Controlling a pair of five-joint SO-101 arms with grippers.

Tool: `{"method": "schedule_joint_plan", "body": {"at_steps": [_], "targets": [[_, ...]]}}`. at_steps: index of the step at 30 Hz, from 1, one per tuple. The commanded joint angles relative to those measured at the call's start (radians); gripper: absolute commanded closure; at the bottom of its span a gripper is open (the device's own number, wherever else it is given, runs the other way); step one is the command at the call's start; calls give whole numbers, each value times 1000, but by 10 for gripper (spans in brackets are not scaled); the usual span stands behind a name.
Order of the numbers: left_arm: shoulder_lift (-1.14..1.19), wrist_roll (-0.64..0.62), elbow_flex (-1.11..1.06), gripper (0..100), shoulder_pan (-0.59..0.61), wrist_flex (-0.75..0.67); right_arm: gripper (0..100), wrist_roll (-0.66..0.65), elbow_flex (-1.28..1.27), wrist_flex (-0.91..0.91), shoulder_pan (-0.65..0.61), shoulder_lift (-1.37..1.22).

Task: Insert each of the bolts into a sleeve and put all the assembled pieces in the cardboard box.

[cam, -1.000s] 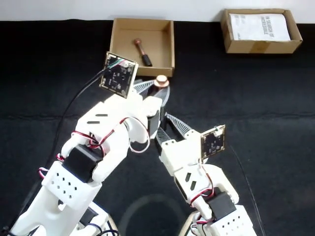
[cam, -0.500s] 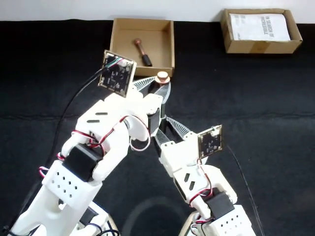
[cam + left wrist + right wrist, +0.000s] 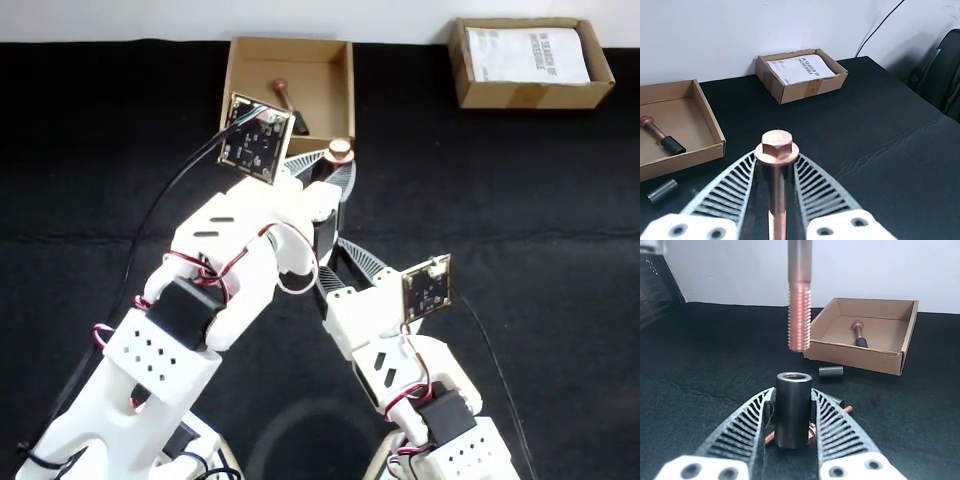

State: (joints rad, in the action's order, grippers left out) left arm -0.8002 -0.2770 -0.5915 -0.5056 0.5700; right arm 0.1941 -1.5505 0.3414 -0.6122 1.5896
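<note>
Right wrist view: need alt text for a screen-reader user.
The right arm's fingers hold a black sleeve upright, with a copper bolt hanging threaded end down above its opening, not yet inserted. Behind lie a loose sleeve and the cardboard box holding one assembled piece.

— What carries everything?

— A flat table [image 3: 520, 200] covered in black cloth, running back to a white wall.

— And along the far edge?

— A shallow, open-topped tan cardboard box [image 3: 325, 95] sits there. Well apart from it, along the same edge, stands a smaller brown carton [image 3: 530, 96], also open at the top.

— Anything loose on the cloth?

— A short, dark metal sleeve [image 3: 831, 372] lies on its side just beside the cardboard box's near wall, apart from it. Nearer the middle of the table lie copper-coloured threaded bolts [image 3: 846, 410], partly hidden; their number cannot be told.
</note>
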Motion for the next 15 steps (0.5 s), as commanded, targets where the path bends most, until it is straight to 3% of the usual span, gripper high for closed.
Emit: {"method": "schedule_joint_plan", "body": {"at_steps": [1, 15], "targets": [[-5, 0, -10, 992, -2, -21, 992, 2, 68, -22, -5, 2], [-7, 0, -125, 992, -1, -25, 992, 2, 77, -22, -2, 2]]}}
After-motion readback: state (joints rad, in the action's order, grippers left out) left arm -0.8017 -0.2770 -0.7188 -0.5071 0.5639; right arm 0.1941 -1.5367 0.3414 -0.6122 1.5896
